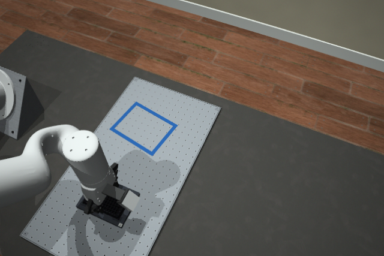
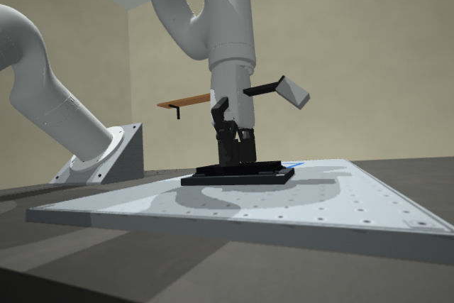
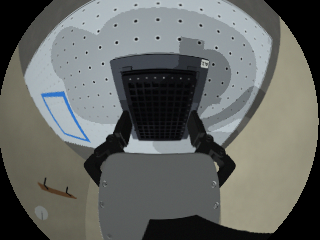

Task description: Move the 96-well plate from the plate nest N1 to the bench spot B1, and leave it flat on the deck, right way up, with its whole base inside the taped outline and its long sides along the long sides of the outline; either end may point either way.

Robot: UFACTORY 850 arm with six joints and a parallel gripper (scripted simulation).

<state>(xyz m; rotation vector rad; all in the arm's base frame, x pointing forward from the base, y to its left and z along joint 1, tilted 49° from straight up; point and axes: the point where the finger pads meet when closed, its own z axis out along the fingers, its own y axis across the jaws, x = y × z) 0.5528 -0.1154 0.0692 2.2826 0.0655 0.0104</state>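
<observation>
The black 96-well plate [image 1: 110,205] sits in the black plate nest N1 [image 1: 104,208] at the near end of the perforated deck. It also shows in the wrist view [image 3: 159,103] and in the exterior view [image 2: 240,166]. My gripper [image 3: 159,117] [image 2: 236,152] is open and lowered over the plate, one finger on each long side of it, down at plate level. The fingers stand apart from the plate's sides. The blue taped outline B1 [image 1: 143,128] lies farther along the deck and has nothing in it; it also shows in the wrist view [image 3: 64,115].
The arm's base mount [image 1: 15,104] stands left of the deck. A grey camera box [image 2: 292,91] sticks out from the wrist on a black bracket. A wooden wall shelf [image 2: 183,101] hangs in the background.
</observation>
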